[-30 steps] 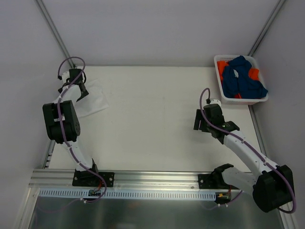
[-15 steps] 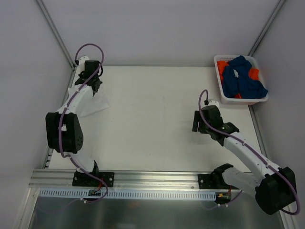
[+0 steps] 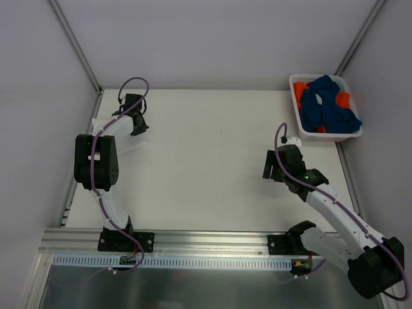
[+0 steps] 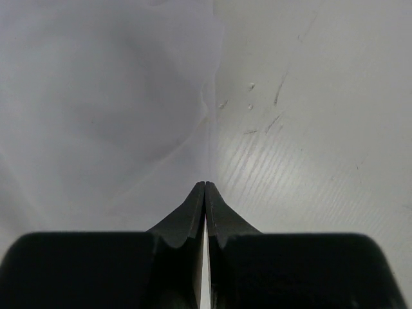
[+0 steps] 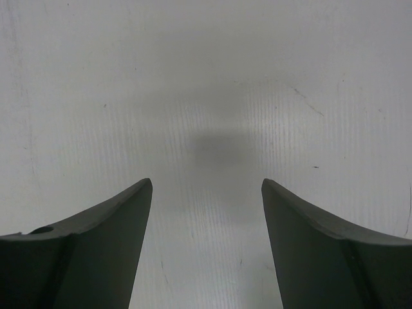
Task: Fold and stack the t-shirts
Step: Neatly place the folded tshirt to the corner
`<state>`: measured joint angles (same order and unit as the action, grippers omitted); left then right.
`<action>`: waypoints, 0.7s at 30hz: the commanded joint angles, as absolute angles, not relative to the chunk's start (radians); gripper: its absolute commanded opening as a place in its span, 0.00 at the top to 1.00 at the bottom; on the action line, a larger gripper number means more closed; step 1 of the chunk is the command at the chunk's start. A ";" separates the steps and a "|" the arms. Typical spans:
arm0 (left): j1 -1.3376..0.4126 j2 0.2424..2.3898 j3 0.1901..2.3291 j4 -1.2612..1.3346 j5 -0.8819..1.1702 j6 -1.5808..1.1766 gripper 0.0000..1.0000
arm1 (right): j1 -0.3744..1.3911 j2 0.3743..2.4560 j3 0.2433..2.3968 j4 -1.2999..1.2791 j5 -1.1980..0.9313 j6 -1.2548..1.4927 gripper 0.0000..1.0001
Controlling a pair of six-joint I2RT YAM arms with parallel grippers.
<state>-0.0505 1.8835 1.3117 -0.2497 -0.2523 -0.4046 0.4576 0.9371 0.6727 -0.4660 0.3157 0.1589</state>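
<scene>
A white t-shirt [image 3: 125, 143] lies flat at the table's far left, nearly the colour of the table. My left gripper [image 3: 138, 126] sits at its right edge. In the left wrist view the jaws [image 4: 205, 183] are pressed together, with the white t-shirt [image 4: 96, 109] lying flat beneath their tips. A dark blue t-shirt [image 3: 328, 106] and an orange one [image 3: 299, 90] are bundled in the basket at the far right. My right gripper [image 3: 270, 165] hovers over bare table, open, with nothing between its fingers [image 5: 122, 219].
The white plastic basket [image 3: 329, 137] stands in the far right corner against the frame post. Grey walls close the table on the left, back and right. An aluminium rail [image 3: 206, 241] with both arm bases runs along the near edge.
The left gripper has shut and swung from the shirt's left side to its right edge. The right arm shifted only slightly, its jaws as wide as before.
</scene>
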 commanded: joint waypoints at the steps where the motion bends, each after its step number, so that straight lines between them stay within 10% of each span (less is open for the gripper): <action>1: -0.046 1.885 1.319 -0.288 -0.225 -0.413 1.00 | 0.465 0.914 0.673 -0.483 0.333 0.183 0.27; 21: -0.006 1.895 1.208 -0.522 -0.211 -0.453 1.00 | 0.489 0.761 0.657 -0.541 0.328 0.219 0.27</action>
<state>-0.0113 1.9347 1.3010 -0.4065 -0.1707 -0.4259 0.4812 0.7986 0.6662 -0.5087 0.3172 0.2016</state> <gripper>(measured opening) 0.003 0.731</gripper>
